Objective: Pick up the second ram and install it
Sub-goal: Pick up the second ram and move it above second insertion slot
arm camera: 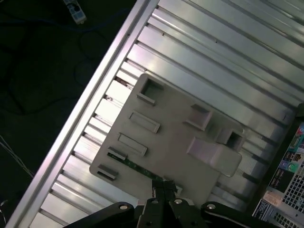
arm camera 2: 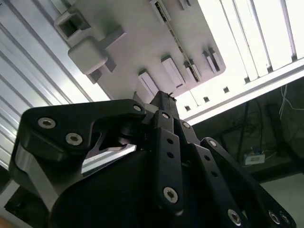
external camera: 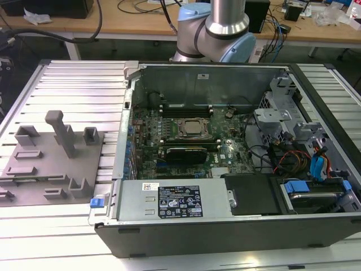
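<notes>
Second ram (arm camera: 134, 165) lies on the grey tray (arm camera: 180, 137), a thin dark strip running along the tray's edge in the first wrist view; it shows as little more than a line, so it probably stands on its long edge in a shallow groove, kept there so narrow fingers can pinch it from above, though I cannot be sure of that; it has not been picked up. The gripper (arm camera: 164, 183) is still well away from the tray and the strip; its fingers (arm camera 2: 166, 142) are drawn together to a point in both wrist views, with nothing visibly between them. In the exterior view the tray sits on the slatted metal table (external camera: 73, 79), just beside the open computer case (external camera: 225, 226) on the exterior view's left; the moulded blocks (external camera: 62, 132) on it look shaped to hold parts at fixed places. The case lies on its side with its cover off, so the board faces up; the memory slots (external camera: 186, 107) beside the CPU socket (external camera: 190, 129) are thus open to a reach from above; whether any slot is filled I cannot tell.
</notes>
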Tool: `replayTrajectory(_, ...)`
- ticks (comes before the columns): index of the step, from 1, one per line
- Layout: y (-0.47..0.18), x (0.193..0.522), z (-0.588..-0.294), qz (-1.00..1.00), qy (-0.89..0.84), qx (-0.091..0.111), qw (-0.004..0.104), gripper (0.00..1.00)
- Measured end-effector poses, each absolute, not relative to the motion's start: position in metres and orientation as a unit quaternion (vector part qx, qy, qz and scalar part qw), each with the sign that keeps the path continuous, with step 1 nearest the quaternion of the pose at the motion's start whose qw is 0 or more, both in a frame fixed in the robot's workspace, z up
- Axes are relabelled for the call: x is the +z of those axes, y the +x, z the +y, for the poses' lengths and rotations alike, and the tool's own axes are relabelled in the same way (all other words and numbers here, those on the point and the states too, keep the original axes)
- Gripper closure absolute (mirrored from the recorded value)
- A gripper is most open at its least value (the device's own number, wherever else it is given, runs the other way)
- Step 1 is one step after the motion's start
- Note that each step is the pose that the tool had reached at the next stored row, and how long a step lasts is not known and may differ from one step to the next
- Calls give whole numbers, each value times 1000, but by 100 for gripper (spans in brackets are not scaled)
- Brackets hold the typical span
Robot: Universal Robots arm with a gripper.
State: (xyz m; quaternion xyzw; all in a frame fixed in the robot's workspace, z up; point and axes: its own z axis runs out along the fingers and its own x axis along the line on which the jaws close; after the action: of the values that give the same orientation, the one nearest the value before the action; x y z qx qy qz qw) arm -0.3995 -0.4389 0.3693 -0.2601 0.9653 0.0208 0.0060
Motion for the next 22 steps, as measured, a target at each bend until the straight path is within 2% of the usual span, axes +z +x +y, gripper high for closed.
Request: replayTrajectory(22,-399,369,-439,921,-390,21,3,89)
